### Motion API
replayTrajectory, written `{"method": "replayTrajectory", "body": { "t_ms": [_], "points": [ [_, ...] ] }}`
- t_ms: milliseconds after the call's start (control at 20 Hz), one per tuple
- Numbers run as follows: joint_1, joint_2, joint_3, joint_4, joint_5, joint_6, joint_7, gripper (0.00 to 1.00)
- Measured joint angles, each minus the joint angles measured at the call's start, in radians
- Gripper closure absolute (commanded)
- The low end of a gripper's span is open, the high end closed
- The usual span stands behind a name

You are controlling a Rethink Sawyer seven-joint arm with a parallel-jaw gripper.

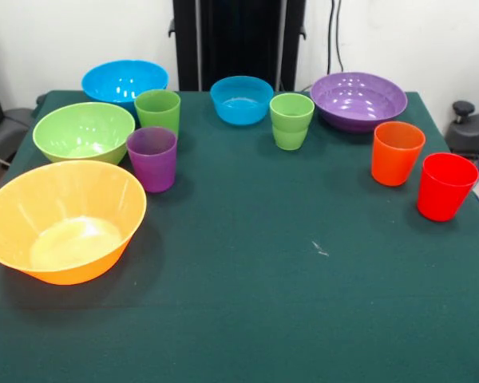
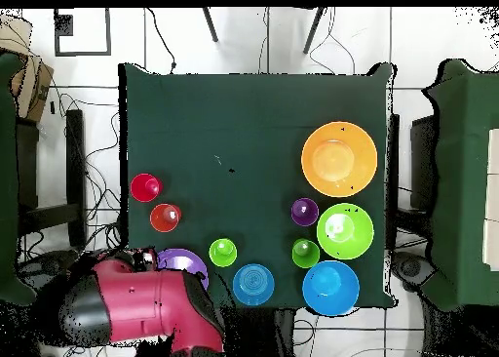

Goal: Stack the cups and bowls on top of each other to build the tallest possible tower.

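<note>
From the big orange bowl point(image 1: 62, 220) at the near edge, back past the purple cup point(image 1: 152, 158) to the blue bowls by the far edge, everything stands unstacked, looks light, stiff, slippery, best pinched at rims; my claw is out of sight.

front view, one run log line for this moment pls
stage: nothing stacked | orange bowl: upright, nearest the camera | cups: five, all standing apart | bowls: five, all separate | pincer: not in view
</note>
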Motion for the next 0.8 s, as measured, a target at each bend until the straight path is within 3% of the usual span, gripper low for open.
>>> {"method": "replayTrajectory", "body": {
  "t_ms": [550, 800],
  "points": [
    [0.017, 0.029, 0.002, -0.031, 0.011, 0.000, 0.036, 0.00],
    [-0.001, 0.080, 0.001, -0.032, 0.011, -0.023, 0.036, 0.00]
  ]
}}
